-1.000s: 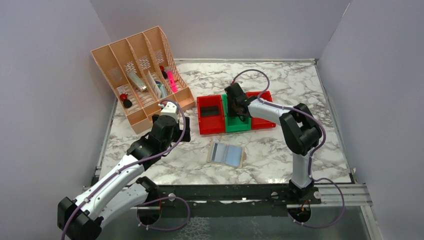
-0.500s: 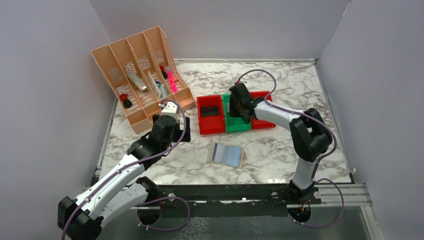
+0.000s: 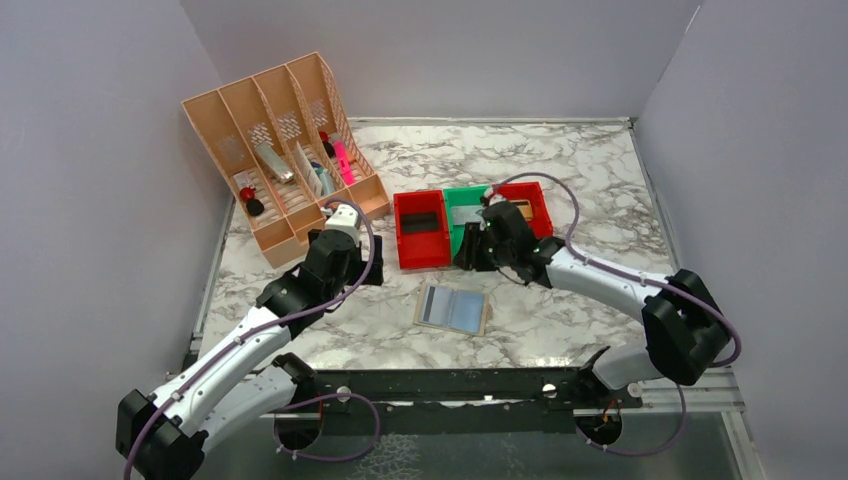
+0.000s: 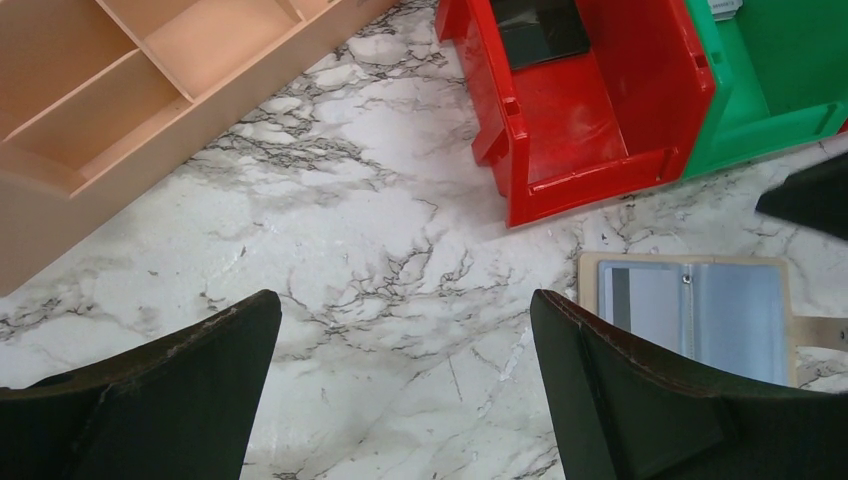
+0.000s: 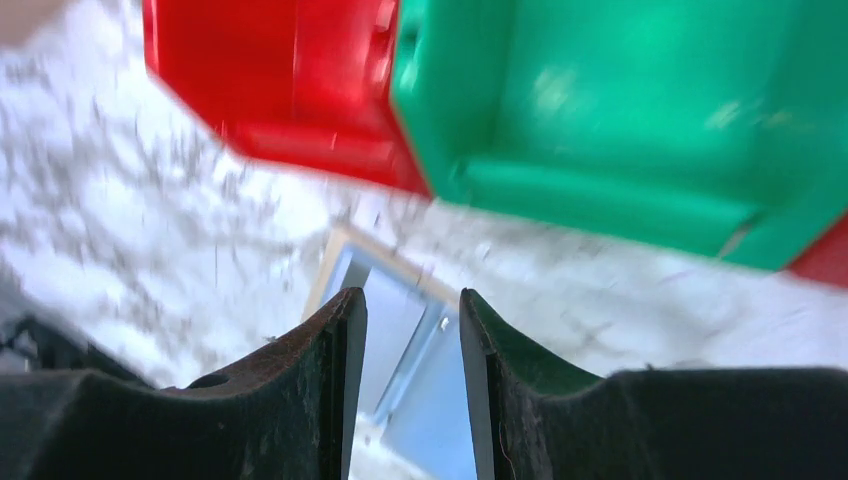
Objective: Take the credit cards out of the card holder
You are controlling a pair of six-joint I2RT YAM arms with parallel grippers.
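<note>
We are holding our left tool [image 4: 402, 310] wide open above the desk [image 3: 380, 322]. Our right tool [image 5: 412, 300], slightly parted and gripping nothing, is hovering by the green bin [image 5: 600, 200], near the card holder [image 3: 453, 308], which is lying open.

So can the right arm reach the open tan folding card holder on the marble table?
Probably yes: the right gripper hangs close to the card holder, jaws apart, empty, path clear.

The fingers [image 5: 320, 390] stood slightly apart, the open card holder [image 5: 408, 350] showing between them, a red bin [image 5: 270, 70] and green bin [image 5: 620, 110] beyond on the marble worktop [image 5: 150, 220].
</note>
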